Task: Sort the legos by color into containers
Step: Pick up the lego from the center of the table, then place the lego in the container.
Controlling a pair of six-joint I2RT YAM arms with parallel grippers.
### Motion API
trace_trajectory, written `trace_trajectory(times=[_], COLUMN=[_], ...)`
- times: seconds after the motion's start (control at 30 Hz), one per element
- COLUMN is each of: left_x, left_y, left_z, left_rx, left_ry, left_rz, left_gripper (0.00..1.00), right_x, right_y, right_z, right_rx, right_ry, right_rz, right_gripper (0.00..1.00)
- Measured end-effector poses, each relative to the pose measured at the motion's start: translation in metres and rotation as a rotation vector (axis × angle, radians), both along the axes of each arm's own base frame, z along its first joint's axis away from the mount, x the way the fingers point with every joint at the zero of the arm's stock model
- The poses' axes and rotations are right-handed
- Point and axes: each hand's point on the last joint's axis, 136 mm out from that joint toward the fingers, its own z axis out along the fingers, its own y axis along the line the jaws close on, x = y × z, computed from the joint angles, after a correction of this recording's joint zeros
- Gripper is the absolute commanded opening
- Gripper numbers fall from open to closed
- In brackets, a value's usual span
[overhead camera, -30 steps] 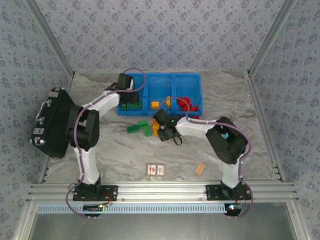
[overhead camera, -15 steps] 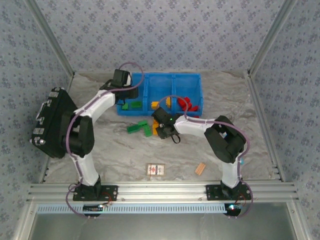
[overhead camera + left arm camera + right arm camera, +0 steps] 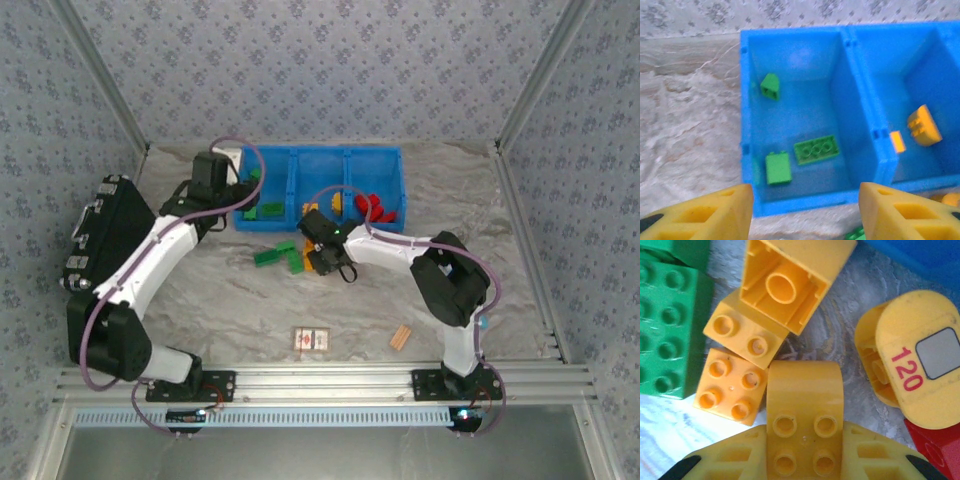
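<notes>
The bench [image 3: 230, 300] is covered in a pale grey, marbled sheet that lies in soft wrinkles. It stands in a booth of walls [image 3: 330, 70] papered with a small blue-grey flower print, framed by ribbed aluminium rails [image 3: 330, 380]. A black case [image 3: 105, 240] leans at the left edge. Near the front lie a flat printed card [image 3: 312, 340] and a tan wooden block [image 3: 400, 337], apart from each other.

The containers [image 3: 290, 165] sit at the back of the bench: 3 joined rectangular bins of glossy bright blue plastic with thin upright walls. The left bin holds 3 green legos [image 3: 816, 149]: an upturned oblong brick, a squarish block and a sloped piece. The middle bin holds 2 orange-yellow bricks [image 3: 924, 125], and the right bin holds red bricks [image 3: 375, 207]. More green bricks [image 3: 280, 253] lie loose on the bench just in front of the tray.

The left fingers [image 3: 705, 210], yellow perforated plastic, stand apart over the near wall of the left bin with nothing between them.

The right fingers [image 3: 880, 455] are closed on an orange-yellow arched brick [image 3: 804, 405] with 4 round studs. It sits among loose pieces on the bench: a hollow upturned yellow brick [image 3: 790, 280], a 4-stud yellow square [image 3: 730, 385], a green studded brick [image 3: 670, 325] and a rounded yellow piece printed "120" [image 3: 920, 355].
</notes>
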Motion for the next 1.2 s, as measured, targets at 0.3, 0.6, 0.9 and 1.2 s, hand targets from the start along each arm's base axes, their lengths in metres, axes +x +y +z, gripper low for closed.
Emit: trace_trajectory(times=[0.3,0.6,0.9,1.2], left_x=[-0.043,-0.094,-0.135,-0.146], left_y=[0.029,0.045,0.044,0.034], left_z=[-0.029,-0.016,-0.037,-0.051], left_rx=[0.094,0.075,0.090,0.051], left_ry=[0.029,0.006,0.169,0.241], left_rz=[0.032,0.032,-0.042,-0.091], left_gripper=[0.67,0.68,0.74,0.74], right_x=[0.015,0.083,0.139,0.172], right_y=[0.020,0.037,0.034,0.015], right_z=[0.056,0.106,0.079,0.070], right_rx=[0.056,0.131,0.094,0.087], right_ry=[-0.071,-0.197,-0.190,-0.188], right_rz=[0.031,0.015,-0.026,-0.074], right_gripper=[0.26,0.26,0.28,0.30])
